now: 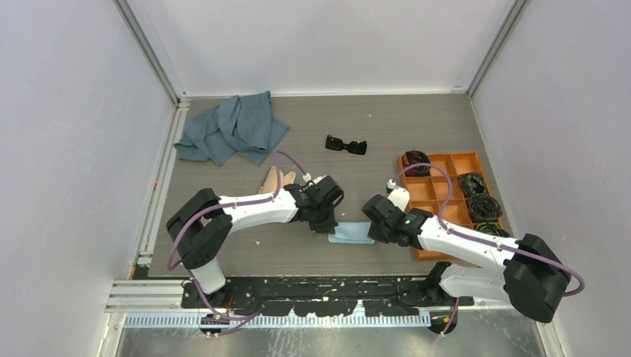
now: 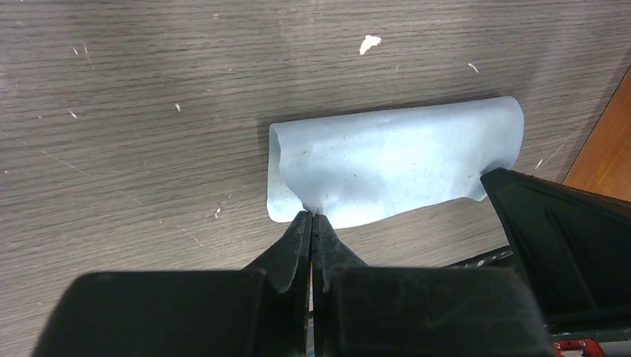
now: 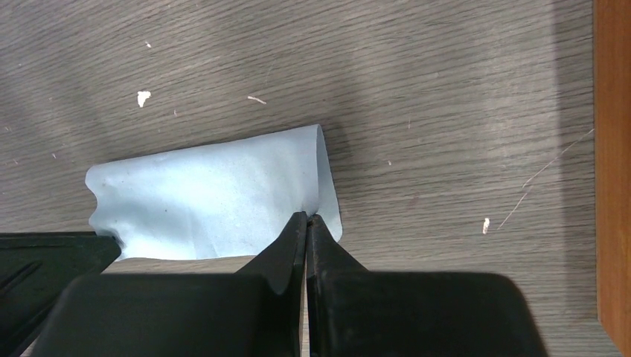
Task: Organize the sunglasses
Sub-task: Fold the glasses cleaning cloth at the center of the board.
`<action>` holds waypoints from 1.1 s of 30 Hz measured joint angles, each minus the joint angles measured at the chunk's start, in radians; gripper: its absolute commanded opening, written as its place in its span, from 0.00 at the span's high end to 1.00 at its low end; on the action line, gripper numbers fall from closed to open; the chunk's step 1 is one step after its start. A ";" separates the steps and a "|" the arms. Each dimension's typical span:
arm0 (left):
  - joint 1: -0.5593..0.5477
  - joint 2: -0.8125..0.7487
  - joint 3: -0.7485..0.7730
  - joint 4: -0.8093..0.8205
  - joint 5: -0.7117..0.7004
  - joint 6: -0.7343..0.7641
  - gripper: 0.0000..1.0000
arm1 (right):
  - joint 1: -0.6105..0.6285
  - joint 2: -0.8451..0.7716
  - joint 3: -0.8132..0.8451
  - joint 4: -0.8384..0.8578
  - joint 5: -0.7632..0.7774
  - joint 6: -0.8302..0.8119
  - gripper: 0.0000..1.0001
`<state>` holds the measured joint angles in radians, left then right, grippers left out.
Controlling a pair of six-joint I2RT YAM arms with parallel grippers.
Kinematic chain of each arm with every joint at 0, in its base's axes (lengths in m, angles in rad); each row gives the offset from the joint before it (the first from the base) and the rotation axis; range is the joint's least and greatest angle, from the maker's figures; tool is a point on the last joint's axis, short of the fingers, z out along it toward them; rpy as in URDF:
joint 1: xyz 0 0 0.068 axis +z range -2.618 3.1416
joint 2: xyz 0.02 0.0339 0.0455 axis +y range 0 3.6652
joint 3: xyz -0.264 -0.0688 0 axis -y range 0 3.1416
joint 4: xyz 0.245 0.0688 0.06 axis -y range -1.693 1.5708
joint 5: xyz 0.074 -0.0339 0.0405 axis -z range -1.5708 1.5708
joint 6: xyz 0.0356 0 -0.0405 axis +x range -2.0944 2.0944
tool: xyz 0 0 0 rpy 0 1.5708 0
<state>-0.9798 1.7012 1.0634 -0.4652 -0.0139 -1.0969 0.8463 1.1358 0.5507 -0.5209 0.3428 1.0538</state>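
- The left gripper (image 2: pixel 313 217) has its fingers pressed together on the near edge of the light blue cloth (image 2: pixel 394 163), with a small fold of fabric pinched between the tips.
- The right gripper (image 3: pixel 306 219) is likewise clamped narrow on the cloth's near edge, close to the opposite corner.
- In the top view both wrist housings cover only the ends of the cloth. Most of it shows between them.
- The cloth lies doubled over, so its underside and inner layer are hidden.
- The sunglasses (image 1: pixel 346 145) rest on the table (image 1: pixel 372 119) well beyond both grippers, clear of either arm. They fall outside both wrist views.
- Any marking on the frame is too small to make out.
- A pale object (image 1: pixel 272 179) sits just behind the left forearm and is partly covered by it. Its form cannot be determined.
- The orange tray (image 1: pixel 445 166) stands at the right, its near compartments hidden by the right arm. Black coiled bundles (image 1: pixel 472 184) fill several compartments.
- A crumpled grey-blue towel (image 1: pixel 234 128) lies at the far left corner.
- The table surface is dark grey wood grain, scratched and dotted with white specks (image 2: pixel 370 43).
- Plain white walls with metal rails at the corners enclose the table.
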 measured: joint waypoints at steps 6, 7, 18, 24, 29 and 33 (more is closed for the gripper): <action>0.000 0.000 -0.005 0.003 0.000 -0.003 1.00 | 0.000 -0.008 -0.009 0.001 -0.001 0.003 0.97; 0.000 0.000 -0.006 0.003 0.000 -0.003 0.99 | 0.000 -0.008 -0.011 0.001 -0.002 0.003 0.97; 0.000 0.031 -0.008 0.005 0.000 -0.004 0.99 | 0.000 0.000 -0.023 0.013 -0.012 0.014 0.98; 0.000 0.034 -0.008 0.005 0.000 -0.004 0.99 | 0.000 0.010 -0.027 0.020 -0.015 0.015 0.98; 0.000 0.043 -0.008 0.005 0.000 -0.004 0.99 | 0.000 0.010 -0.027 0.023 -0.015 0.017 0.98; 0.000 0.047 -0.008 0.005 0.000 -0.004 0.99 | 0.000 0.010 -0.028 0.026 -0.015 0.018 0.98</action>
<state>-0.9798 1.7485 1.0557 -0.4599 -0.0139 -1.1007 0.8463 1.1458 0.5228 -0.4950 0.3279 1.0718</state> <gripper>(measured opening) 0.010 0.051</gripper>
